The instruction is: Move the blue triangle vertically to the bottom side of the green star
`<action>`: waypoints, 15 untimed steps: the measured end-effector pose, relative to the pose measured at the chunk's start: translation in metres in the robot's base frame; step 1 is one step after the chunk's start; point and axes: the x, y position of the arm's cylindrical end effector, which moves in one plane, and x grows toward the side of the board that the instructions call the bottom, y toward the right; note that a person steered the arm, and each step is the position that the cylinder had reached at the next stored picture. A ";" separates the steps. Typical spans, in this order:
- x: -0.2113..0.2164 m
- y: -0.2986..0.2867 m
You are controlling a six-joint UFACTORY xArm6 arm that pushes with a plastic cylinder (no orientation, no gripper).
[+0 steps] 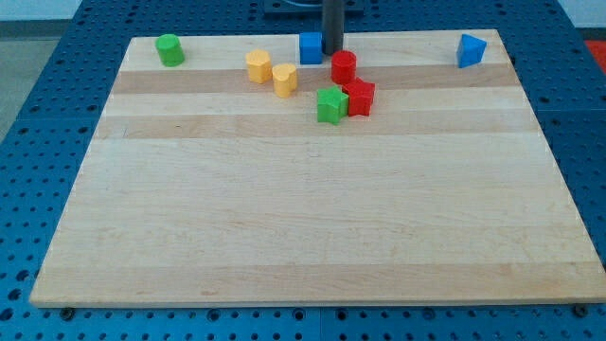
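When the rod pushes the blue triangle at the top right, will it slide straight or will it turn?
The blue triangle looks low, small and rigid, so it probably slides on the smooth wooden board without tipping. Its angled faces suggest an off-centre push would likely make it rotate. It sits near the board's right edge, so it could slip off. My tip is far left of it, beside the blue cube.

Bright, even light on the board (303,218); soft short shadows, slight overall blur.

Tip (332,51) at view's top, just right of blue cube (311,47). Blue triangle (471,50) far right. Green star (331,105) touching red star (359,97), below red cylinder (344,67).
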 end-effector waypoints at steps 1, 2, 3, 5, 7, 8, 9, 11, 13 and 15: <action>-0.002 0.044; -0.011 0.100; -0.032 0.138; -0.031 0.198; 0.011 0.198; 0.029 0.199; 0.029 0.220; 0.042 0.240; 0.062 0.202; 0.111 0.160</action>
